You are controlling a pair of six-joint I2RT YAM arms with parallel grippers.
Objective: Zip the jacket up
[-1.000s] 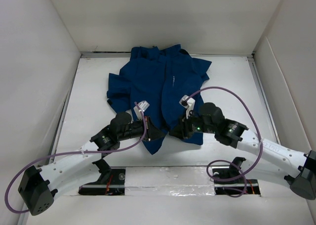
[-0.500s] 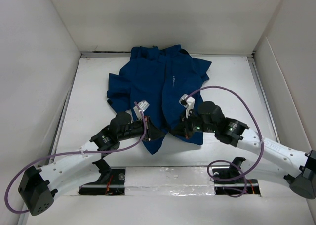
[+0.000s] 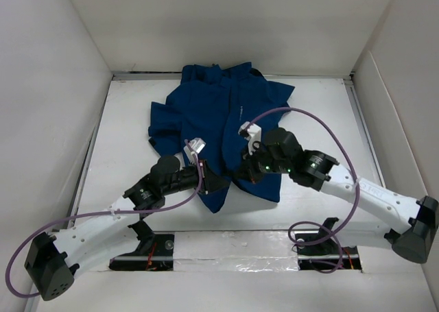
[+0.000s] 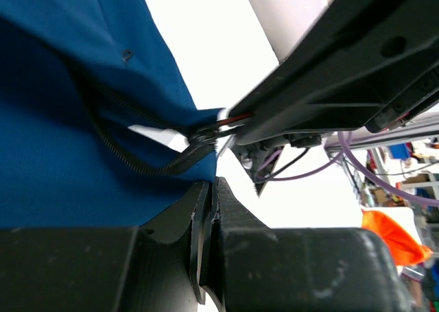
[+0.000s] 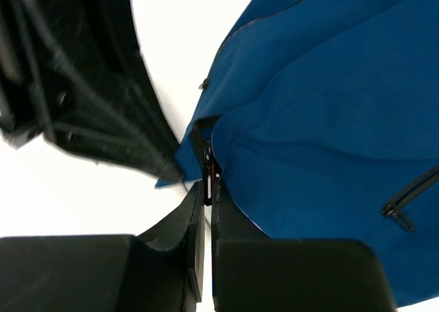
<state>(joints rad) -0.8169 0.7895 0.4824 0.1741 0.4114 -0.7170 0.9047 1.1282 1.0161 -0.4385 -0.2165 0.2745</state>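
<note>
Jacket is spread on the table, collar toward the far wall and hem toward the arm bases. The bottom of the front opening comes to a point right between the two grippers. Left gripper: fingers pressed together on the hem fabric just beside the low end of the zipper teeth. I read it as the anchor, pinning the hem taut so the track doesn't bunch when the other side pulls. Right gripper: fingers likewise pressed together, pinching a small dark-and-red piece at the base of the opening. I take that to be the slider pull. Left wrist view shows its tips right on that piece, with the teeth looping out slack beside it and a gap of white table showing through. So the bottom of the track isn't meshed there. The grippers sit almost tip to tip, which makes sense, since anchor and pull need to share one line at the start of the run. Can't tell whether the pin is seated in the box. My read: very start of the zip, nothing closed yet. Next move likely needs the right arm drawing toward the collar along the opening while the left holds. Risks are the hem lifting or the slack teeth jamming the slider.
</note>
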